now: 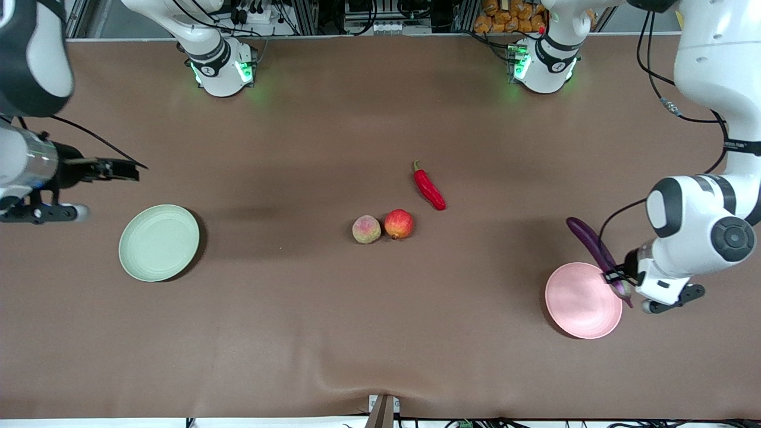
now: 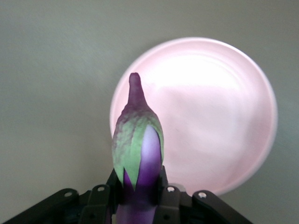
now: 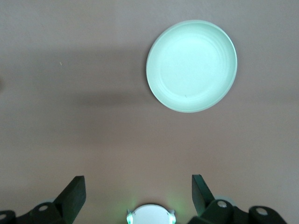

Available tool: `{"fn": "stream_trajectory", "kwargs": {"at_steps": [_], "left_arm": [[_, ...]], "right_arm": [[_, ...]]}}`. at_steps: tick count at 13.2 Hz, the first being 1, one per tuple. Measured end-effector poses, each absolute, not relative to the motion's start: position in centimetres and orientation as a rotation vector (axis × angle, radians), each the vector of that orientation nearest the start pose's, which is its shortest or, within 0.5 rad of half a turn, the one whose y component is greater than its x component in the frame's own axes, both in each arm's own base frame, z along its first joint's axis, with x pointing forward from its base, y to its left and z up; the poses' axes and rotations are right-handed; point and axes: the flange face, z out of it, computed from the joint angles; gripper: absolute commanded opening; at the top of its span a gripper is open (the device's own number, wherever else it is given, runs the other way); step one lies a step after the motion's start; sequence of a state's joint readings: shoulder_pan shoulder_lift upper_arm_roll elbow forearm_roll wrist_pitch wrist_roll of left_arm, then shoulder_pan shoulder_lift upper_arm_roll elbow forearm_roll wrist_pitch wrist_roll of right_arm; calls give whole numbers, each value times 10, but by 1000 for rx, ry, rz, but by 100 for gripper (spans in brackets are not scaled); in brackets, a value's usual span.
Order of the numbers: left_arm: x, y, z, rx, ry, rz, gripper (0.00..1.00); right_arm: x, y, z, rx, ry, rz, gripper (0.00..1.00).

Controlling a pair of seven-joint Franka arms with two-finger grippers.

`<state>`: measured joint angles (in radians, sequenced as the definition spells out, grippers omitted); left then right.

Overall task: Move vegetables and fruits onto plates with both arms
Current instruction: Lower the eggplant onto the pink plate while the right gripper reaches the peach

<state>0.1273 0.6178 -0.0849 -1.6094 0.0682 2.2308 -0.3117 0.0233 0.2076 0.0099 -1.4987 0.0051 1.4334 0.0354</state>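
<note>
Currently, step in hand: the eggplant (image 1: 590, 242) is being carried to the pink plate (image 1: 579, 303), judging by how it is hanging over that plate's rim.
Left gripper (image 2: 140, 198): it is being kept pinched on the eggplant close to the stem end, over the plate edge toward the left arm's end of the tabletop (image 1: 333, 321).
Eggplant hold: the green-capped stem end is being pointed out past the fingers (image 2: 167, 196), while the long purple body is trailing upward from the grip, apart from the tabletop; a grasp near one end is probably letting the body tilt.
Plate under it: the pink plate is lying bare, so the release is not yet done.
Right gripper (image 3: 138, 193): it is being held spread and empty, moving over the tabletop near the pale green plate (image 1: 159, 242).
Left to move: the peach (image 1: 366, 229) and the red-orange fruit (image 1: 399, 223) are lying touching at mid-tabletop; the chili pepper (image 1: 429, 188) is lying just beside them, farther from the front camera.
</note>
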Motion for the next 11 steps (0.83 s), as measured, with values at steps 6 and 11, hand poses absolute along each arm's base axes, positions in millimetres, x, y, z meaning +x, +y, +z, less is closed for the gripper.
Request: {"fn": "stream_trajectory", "kwargs": {"at_steps": [6, 11], "left_arm": [[718, 33, 238, -3116, -506, -62, 100], [729, 31, 272, -3122, -502, -156, 100]], "right_arm": [[615, 156, 454, -2998, 522, 461, 100], [621, 267, 389, -2816, 969, 431, 100]]}}
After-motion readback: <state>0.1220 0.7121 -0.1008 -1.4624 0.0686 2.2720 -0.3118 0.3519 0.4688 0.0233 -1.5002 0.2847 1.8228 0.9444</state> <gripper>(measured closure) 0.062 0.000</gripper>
